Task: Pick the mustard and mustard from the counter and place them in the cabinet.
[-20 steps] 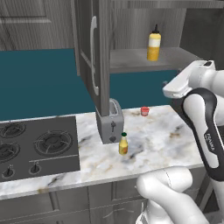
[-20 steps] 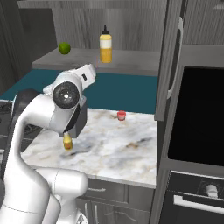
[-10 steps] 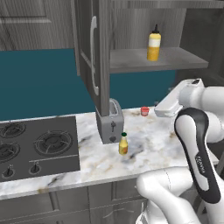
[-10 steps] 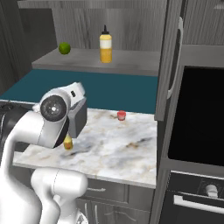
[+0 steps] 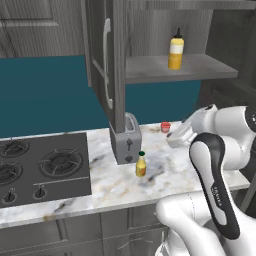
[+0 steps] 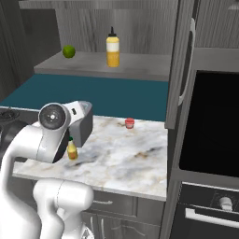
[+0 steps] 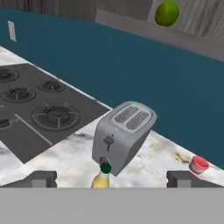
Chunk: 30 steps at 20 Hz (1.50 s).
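The taller mustard (image 5: 175, 49) (image 6: 112, 47) stands upright on the open cabinet's grey shelf (image 5: 210, 69) (image 6: 144, 67). On the marble counter (image 5: 172, 172) (image 6: 126, 156), the smaller mustard (image 5: 141, 164) (image 6: 72, 150) (image 7: 101, 177) with the dark green cap stands just in front of the toaster. My gripper (image 5: 176, 136) (image 7: 111, 180) hangs low over the counter to the right of that bottle, open, holding nothing. Seen from the hand, the small bottle's top shows between the wide-apart fingertips (image 7: 41, 178), some way ahead of them.
A silver toaster (image 5: 125, 145) (image 6: 81, 122) (image 7: 123, 133) stands behind the small bottle. A small red cup (image 5: 165, 127) (image 6: 130, 123) (image 7: 199, 165) sits further right. The black hob (image 5: 40, 165) (image 7: 39, 109) lies left. The cabinet door (image 5: 102, 60) hangs open above the toaster. A lime (image 6: 69, 51) (image 7: 166, 13) rests on the shelf.
The arm has swung down from near shelf height to just above the counter. The gripper has stayed open. Both bottles stand where they were.
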Available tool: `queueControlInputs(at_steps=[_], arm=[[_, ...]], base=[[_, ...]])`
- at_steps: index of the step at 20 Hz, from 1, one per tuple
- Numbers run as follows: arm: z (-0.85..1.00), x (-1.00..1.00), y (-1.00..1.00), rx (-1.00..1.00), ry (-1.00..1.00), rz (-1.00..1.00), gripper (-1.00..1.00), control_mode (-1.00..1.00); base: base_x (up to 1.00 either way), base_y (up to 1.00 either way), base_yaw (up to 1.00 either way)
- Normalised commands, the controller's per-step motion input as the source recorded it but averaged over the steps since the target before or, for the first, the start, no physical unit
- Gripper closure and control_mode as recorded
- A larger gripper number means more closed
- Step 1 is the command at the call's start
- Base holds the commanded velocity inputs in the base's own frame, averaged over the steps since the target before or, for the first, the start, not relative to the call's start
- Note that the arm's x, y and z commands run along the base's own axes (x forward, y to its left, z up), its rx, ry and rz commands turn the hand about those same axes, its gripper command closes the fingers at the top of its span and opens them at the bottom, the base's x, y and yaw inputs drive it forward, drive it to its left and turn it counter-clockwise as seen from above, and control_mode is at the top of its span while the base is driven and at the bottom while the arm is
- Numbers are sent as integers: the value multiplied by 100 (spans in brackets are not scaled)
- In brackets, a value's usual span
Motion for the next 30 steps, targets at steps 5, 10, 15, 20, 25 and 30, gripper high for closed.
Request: queueControlInputs(at_steps=[5,10,15,20,25,30], arm=[[-37,0,6,0,18,0,-100,-100],[-36,0,12,0,17,0,-100,-100],[-43,0,20,-2,20,-1,-100,-100],[-37,0,23,-5,17,-1,-100,-100],[-29,0,17,-4,12,0,-100,-100],[-24,0,9,-4,9,0,-100,-100]], base=[[0,0,0],[0,0,0],[0,0,0],[0,0,0],[0,0,0],[0,0,0]])
